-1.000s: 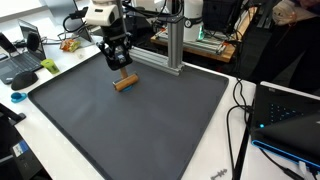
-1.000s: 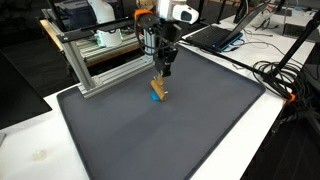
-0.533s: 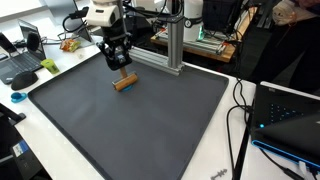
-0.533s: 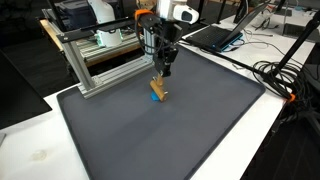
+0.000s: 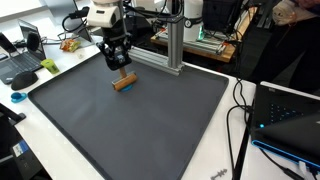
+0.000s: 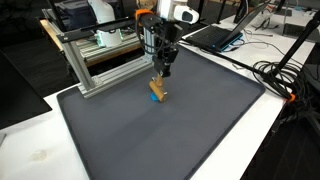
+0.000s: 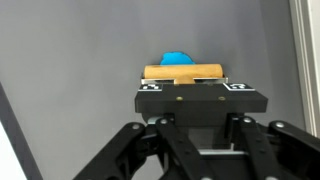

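1. Over the grey mat [image 5: 140,125], toward its 12 o'clock edge in an exterior view, is a wooden roller [image 5: 124,84] with a blue lump under it.
2. The gripper [image 5: 120,68] stands over it, jaws clenched on the roller.
3. A metal frame [image 6: 95,62] stands near, at 10 o'clock.

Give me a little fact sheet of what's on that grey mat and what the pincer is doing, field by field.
surface: dark grey mat covering the table
object: short wooden cylinder with a blue lump under it, held in the pincer over the mat
blue lump: visible behind the cylinder in the wrist view
pincer: right above the cylinder, closed around it as far as the views show
background: aluminium frame at the mat's edge, laptop and cables beside the mat
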Robot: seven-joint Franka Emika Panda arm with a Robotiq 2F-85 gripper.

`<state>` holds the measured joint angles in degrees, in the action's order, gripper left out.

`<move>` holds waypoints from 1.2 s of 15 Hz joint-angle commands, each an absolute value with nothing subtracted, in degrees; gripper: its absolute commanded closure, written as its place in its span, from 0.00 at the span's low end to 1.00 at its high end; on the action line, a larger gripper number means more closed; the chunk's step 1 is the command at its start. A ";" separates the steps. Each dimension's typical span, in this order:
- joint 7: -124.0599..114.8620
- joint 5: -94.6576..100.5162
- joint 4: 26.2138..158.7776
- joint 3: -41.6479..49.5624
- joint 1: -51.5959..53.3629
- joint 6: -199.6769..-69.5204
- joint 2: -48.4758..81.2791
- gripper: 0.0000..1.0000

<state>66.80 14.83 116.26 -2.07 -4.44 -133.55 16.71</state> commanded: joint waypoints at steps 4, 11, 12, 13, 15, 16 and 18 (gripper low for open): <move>65.35 18.94 115.35 0.20 -4.13 -136.04 21.29 0.78; 65.08 20.23 115.29 0.53 -3.94 -135.98 21.47 0.78; 65.12 20.30 115.25 0.54 -3.96 -135.94 21.51 0.78; 64.99 20.51 115.22 0.58 -3.93 -135.96 21.56 0.78; 64.82 20.89 115.20 0.62 -3.88 -135.90 21.61 0.78; 64.72 21.10 115.17 0.63 -3.85 -135.85 21.64 0.78; 64.51 21.45 115.12 0.63 -3.82 -135.79 21.70 0.78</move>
